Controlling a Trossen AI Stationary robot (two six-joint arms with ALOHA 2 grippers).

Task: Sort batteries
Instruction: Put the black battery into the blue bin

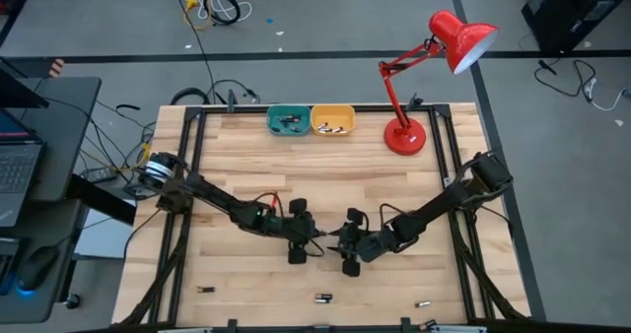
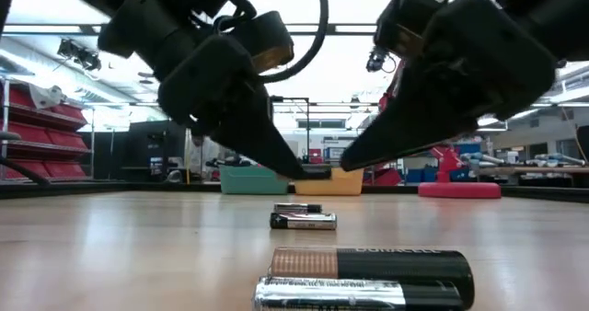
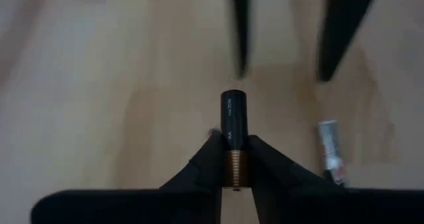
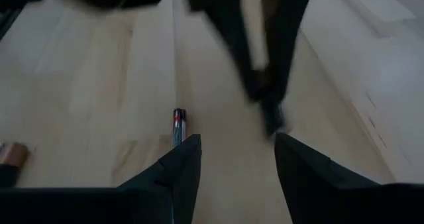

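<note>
My left gripper [image 1: 314, 238] [image 3: 235, 144] is at the table's middle, shut on a black battery with a copper end [image 3: 233, 121]. In the low view this battery [image 2: 317, 171] hangs above the wood. My right gripper [image 1: 341, 244] [image 4: 235, 148] stands open just to its right, with nothing between its fingers. Its tips are close to the held battery. Loose batteries lie on their sides near the table's front edge [image 1: 322, 298] [image 1: 205, 290] [image 1: 423, 303], one of them below my right gripper [image 4: 179, 126]. The teal bin [image 1: 288, 120] and yellow bin [image 1: 332, 120] stand at the far edge. My left gripper pinches the battery's copper end [image 3: 233, 168] between its two fingertips. The fingers slant down from the table's left and lie along the battery. Its black body sticks out forward past the tips, and it is lifted clear of the table.
A red desk lamp [image 1: 419, 87] stands at the far right on its round base. Each bin holds some batteries. Two big batteries [image 2: 368, 263] lie close to the low camera, two smaller ones [image 2: 304, 221] behind them. Bare wood lies between the grippers and the bins.
</note>
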